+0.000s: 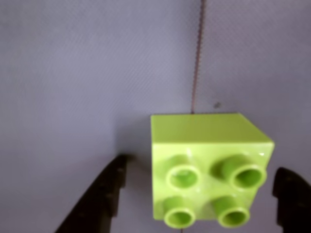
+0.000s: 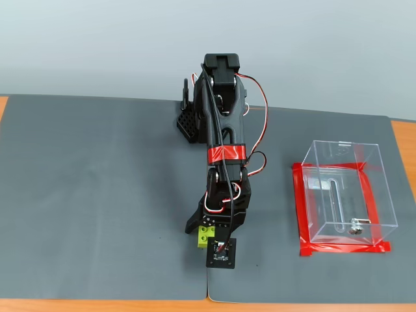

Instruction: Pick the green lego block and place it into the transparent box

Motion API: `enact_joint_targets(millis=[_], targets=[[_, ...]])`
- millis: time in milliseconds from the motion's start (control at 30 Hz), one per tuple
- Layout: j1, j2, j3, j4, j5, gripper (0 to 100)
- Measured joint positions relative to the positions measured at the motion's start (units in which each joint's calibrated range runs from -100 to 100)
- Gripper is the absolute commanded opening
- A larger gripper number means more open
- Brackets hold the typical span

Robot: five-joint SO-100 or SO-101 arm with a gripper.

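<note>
Straddling the green lego block [image 1: 206, 170], your end effector [image 1: 204, 204] has its two dark fingers apart — one finger [image 1: 104, 194] shows at the lower left of the wrist view, the other at the lower right edge, with the brick between them and a visible gap on the left side. No clamping yet, as far as I can judge.

The block sits on the grey surface [image 2: 97, 195], studs facing the wrist camera, on top of a seam between two mats. In the fixed view it shows as a lime patch [image 2: 206, 236] under the arm's tip, so the arm is folded down over it to reach.

The transparent box [image 2: 344, 195] stands well apart to the right in the fixed view, base edged with red tape [image 2: 300, 208] — likely a marker for its position. Next step, probably: close on the brick, then lift.
</note>
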Motion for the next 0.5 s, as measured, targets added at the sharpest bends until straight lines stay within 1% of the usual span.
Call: enact_joint_targets(millis=[133, 200, 267, 500], targets=[[0.00, 0.00, 0.00, 0.00, 0.00, 18], [0.29, 0.00, 0.00, 0.00, 0.00, 14], [0.59, 0.00, 0.00, 0.00, -0.44, 13], [0.59, 0.00, 0.00, 0.00, 0.15, 13]])
